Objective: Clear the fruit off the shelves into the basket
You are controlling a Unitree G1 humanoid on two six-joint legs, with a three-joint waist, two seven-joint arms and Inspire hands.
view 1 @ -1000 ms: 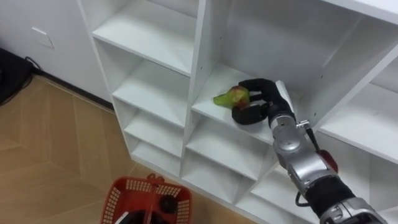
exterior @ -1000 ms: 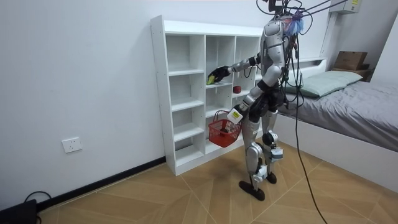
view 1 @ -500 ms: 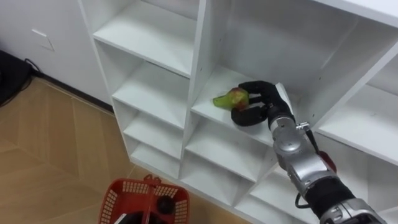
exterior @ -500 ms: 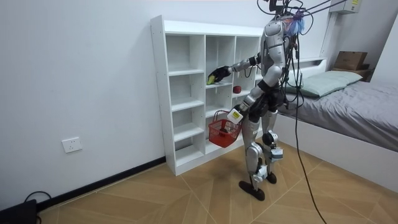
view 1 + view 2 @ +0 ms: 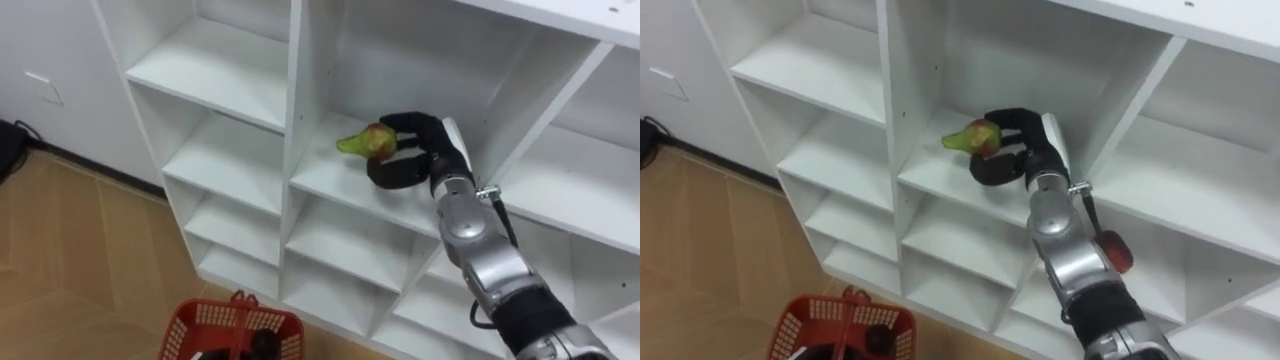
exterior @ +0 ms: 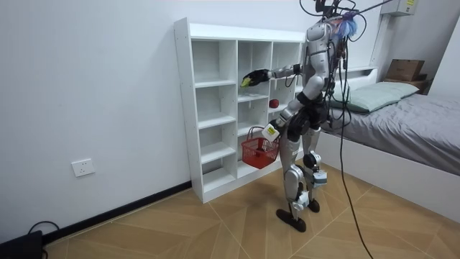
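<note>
In the closet's [image 5: 297, 100] middle cell, right hand [image 5: 425, 152] is curled round the pear [image 5: 370, 142], which looks just clear of the shelf. Step: pick. Next: withdraw from the closet, lower to the basket [image 5: 240, 313] below, and release.

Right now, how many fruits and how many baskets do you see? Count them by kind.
Fruits: 3, the green and red fruit in the right hand, the red fruit lower in the closet and the dark round fruit in the basket.
Baskets: 1, the red basket.
Total: 4
</note>
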